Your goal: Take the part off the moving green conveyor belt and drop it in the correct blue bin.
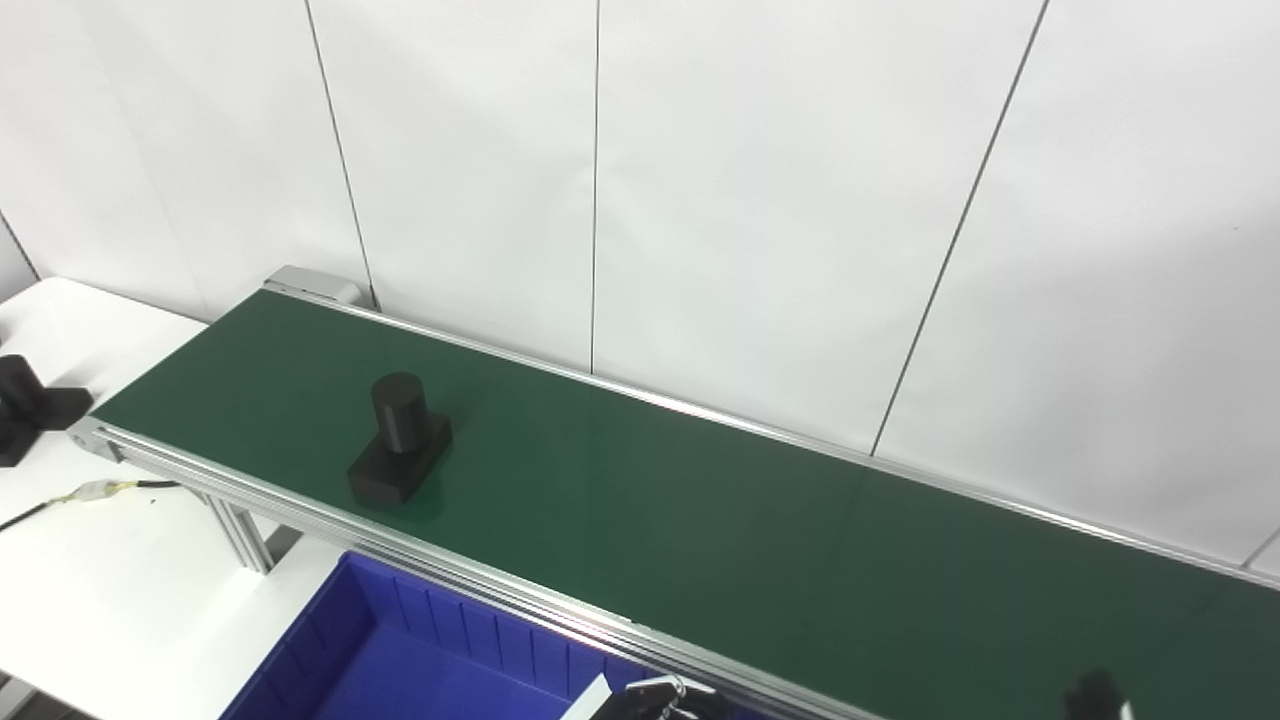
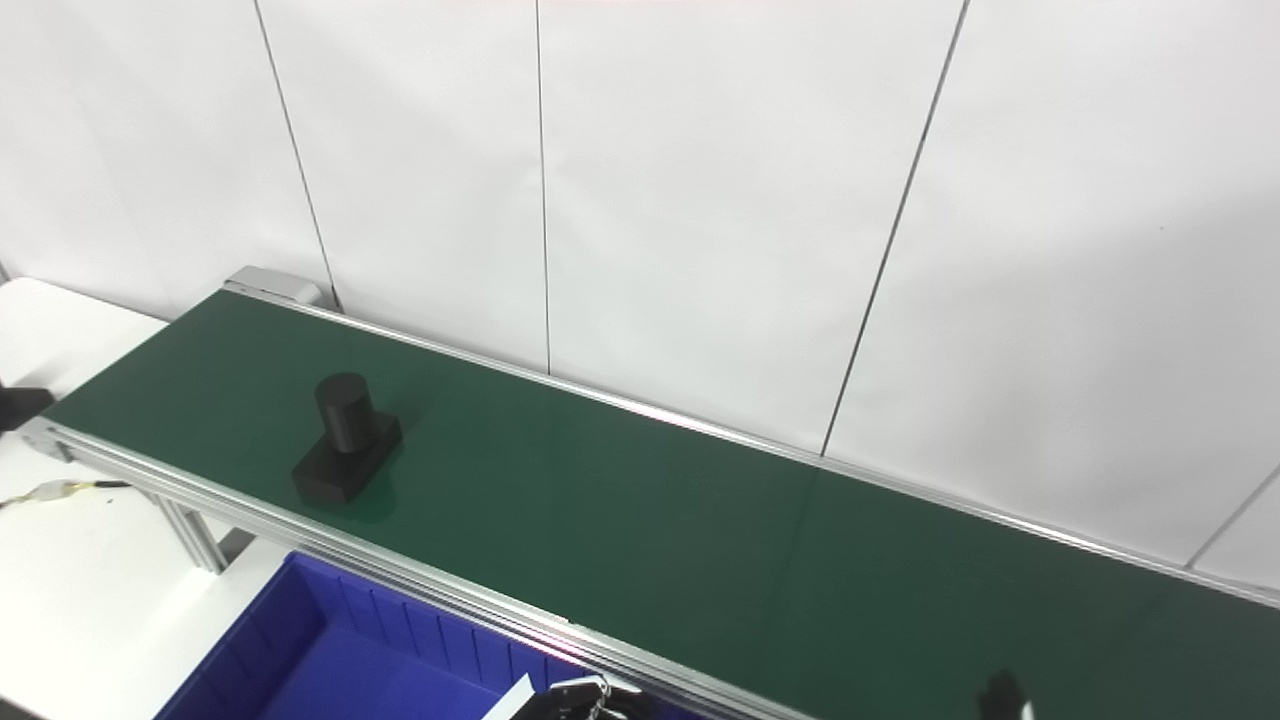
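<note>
A black part (image 1: 398,440), an upright cylinder on a flat rectangular base, stands on the green conveyor belt (image 1: 700,520) near its left end, close to the front rail. It also shows in the right eye view (image 2: 345,440). A blue bin (image 1: 400,660) sits below the belt's front rail. Only a sliver of my left hand (image 1: 645,697) shows at the bottom edge, over the bin's right part. Only a dark tip of my right hand (image 1: 1095,695) shows at the bottom right, over the belt. Both hands are far from the part.
A white table (image 1: 110,590) lies at the left under the belt's end. More black parts (image 1: 25,405) rest on it at the far left, and a cable with a connector (image 1: 95,490) lies near the belt's leg. A white panelled wall stands behind the belt.
</note>
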`<action>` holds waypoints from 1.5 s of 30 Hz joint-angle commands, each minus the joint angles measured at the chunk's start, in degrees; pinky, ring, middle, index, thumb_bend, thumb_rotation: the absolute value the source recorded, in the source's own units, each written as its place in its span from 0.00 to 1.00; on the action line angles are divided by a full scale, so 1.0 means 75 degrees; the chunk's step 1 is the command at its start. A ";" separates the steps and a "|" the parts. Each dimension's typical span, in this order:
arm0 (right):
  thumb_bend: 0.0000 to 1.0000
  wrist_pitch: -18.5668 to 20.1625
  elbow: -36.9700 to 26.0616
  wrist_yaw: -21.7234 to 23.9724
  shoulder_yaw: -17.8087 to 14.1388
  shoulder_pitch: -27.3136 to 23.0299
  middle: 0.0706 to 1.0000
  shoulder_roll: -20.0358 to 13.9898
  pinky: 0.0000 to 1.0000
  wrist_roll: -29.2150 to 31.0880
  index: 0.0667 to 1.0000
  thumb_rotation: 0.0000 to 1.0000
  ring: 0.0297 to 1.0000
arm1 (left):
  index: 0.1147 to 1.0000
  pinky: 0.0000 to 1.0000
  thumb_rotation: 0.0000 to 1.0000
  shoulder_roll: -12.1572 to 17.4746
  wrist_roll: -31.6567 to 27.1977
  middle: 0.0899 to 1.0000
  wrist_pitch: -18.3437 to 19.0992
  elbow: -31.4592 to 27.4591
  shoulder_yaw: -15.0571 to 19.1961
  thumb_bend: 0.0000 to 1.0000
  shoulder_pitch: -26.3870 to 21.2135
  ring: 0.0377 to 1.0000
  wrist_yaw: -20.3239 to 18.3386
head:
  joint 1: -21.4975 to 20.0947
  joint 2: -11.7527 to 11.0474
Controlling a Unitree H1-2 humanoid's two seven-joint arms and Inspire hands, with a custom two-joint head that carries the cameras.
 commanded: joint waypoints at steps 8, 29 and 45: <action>0.44 0.0529 -0.0505 0.0403 -0.0408 -0.0762 1.00 0.0121 0.97 -0.0525 1.00 0.71 1.00 | 0.67 0.57 0.14 0.0026 -0.0158 0.68 -0.0309 0.0027 -0.0006 1.00 -0.0312 0.63 0.0063 | -0.0096 0.0058; 0.66 0.2212 -0.0670 0.1254 -0.0470 -0.1949 1.00 -0.0020 0.99 -0.1389 1.00 0.82 1.00 | 0.68 0.54 0.21 0.0639 0.0437 0.69 -0.0308 -0.0658 -0.0277 1.00 0.0138 0.63 0.0868 | -0.0155 0.0131; 0.67 0.3267 -0.0972 0.1897 -0.0347 -0.2640 1.00 -0.0102 0.94 -0.1659 1.00 0.77 0.98 | 0.65 0.53 0.17 0.0320 -0.0242 0.66 -0.0309 -0.0577 -0.0303 1.00 0.0079 0.61 0.0918 | -0.0159 0.0248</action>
